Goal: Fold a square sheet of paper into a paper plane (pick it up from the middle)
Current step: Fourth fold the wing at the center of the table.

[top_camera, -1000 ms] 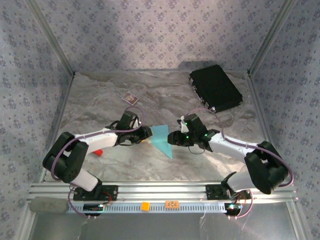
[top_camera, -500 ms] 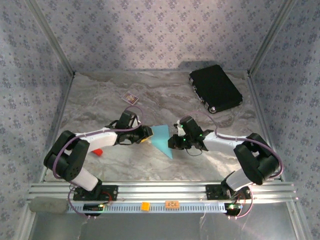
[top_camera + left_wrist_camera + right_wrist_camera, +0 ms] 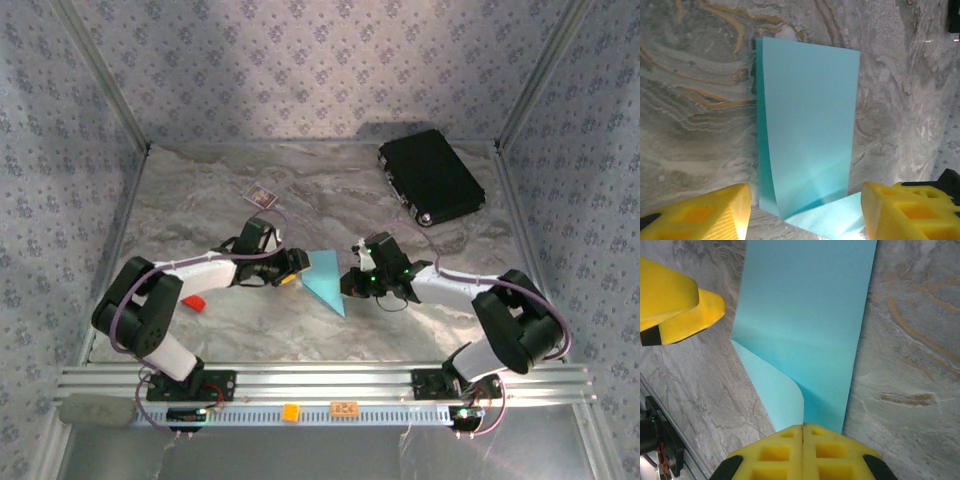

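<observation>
- Light-blue sheet of paper (image 3: pixel 325 278) — folded, middle of the table (image 3: pixel 250 325), between the claws.
- Right claw (image 3: pixel 803 429) — pressed together, pinching the sheet's right edge.
- Left claw (image 3: pixel 805 210) — spread, fingers flanking the sheet.

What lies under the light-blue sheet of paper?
Under the raised top layer of the square sheet of paper, its own lower layer shows. The marble table lies around it; the part beneath is covered.

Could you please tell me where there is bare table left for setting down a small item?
The table is bare between the small card and the black case, and along the near edge between the blue paper and the rail. The centre is crowded: the left hand and right hand meet at the paper.
</observation>
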Controlling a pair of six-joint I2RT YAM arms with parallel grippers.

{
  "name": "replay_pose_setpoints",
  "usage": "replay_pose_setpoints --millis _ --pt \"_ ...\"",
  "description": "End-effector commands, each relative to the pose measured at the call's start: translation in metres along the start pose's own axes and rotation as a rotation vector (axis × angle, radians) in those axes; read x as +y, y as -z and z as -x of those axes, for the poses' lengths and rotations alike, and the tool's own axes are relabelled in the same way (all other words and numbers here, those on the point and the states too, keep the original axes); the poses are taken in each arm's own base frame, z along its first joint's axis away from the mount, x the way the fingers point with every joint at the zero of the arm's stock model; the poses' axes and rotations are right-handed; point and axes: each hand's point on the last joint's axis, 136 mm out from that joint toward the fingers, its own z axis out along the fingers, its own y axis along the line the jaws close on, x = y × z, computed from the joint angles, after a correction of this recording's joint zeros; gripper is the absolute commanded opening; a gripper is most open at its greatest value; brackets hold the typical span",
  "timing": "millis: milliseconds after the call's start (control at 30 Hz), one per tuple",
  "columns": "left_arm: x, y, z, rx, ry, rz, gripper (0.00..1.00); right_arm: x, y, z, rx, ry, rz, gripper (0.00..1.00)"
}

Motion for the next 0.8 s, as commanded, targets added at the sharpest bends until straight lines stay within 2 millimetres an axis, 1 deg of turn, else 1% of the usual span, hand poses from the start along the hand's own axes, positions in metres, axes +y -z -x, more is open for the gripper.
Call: replay_pose_setpoints --millis 0,167,367,467,567,633,767 --pt "-0.012 0.0 0.006 0.013 -0.016 -0.035 0.6 0.002 0.004 0.001 -0.014 0.005 0.023 0.04" --pt "-0.016 -0.003 0.01 0.018 -0.019 -0.043 0.61 -0.002 0.005 0.004 -0.031 -0.01 0.021 0.05" --pt "-0.011 -0.012 0.008 0.041 0.001 -0.033 0.59 -0.006 0.007 0.004 -0.043 -0.022 0.011 0.05" --pt "-0.015 -0.015 0.009 0.048 0.011 -0.065 0.54 -0.006 0.006 0.004 -0.044 -0.023 0.01 0.05" --pt "-0.019 -0.017 0.009 0.049 0.017 -0.093 0.46 -0.008 0.005 0.003 -0.04 -0.028 0.005 0.05" --pt "-0.022 -0.019 0.009 0.06 0.022 -0.112 0.37 -0.01 0.005 0.003 -0.042 -0.032 0.001 0.06" --pt "-0.024 -0.022 0.009 0.061 0.038 -0.137 0.24 -0.01 0.006 0.003 -0.045 -0.038 -0.002 0.08"
